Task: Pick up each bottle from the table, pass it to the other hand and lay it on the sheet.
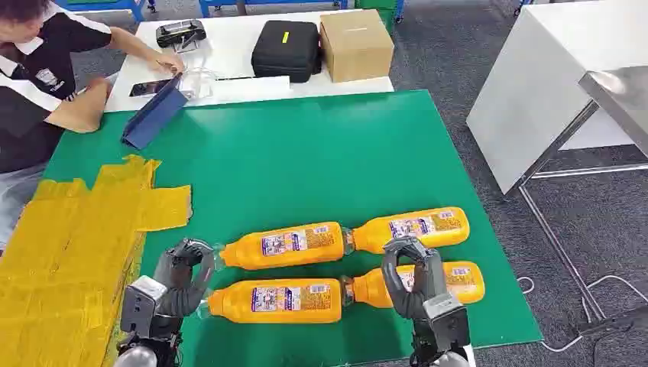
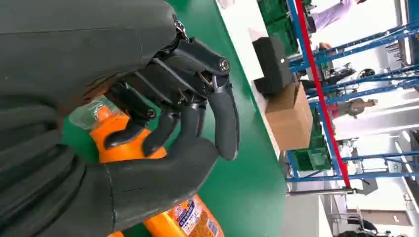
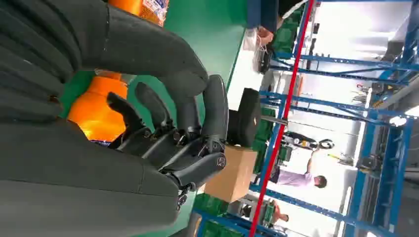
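Note:
Four orange bottles lie flat on the green table (image 1: 306, 153): far-left (image 1: 286, 245), far-right (image 1: 416, 227), near-left (image 1: 279, 300) and near-right (image 1: 458, 281). My left hand (image 1: 182, 277) sits at the cap ends of the two left bottles. In the left wrist view its fingers (image 2: 163, 98) curl loosely in the air above the bottles, with no grip visible. My right hand (image 1: 413, 281) arches over the near-right bottle, and its curled fingers (image 3: 148, 148) hover by the orange body (image 3: 94, 111). The yellow sheet (image 1: 69, 245) covers the table's left side.
A person (image 1: 34, 69) sits at the far left beside a blue folder (image 1: 153, 115). A black case (image 1: 285, 50) and a cardboard box (image 1: 355, 44) stand on the white table behind. A grey table (image 1: 535, 84) stands to the right, beyond the green table's edge.

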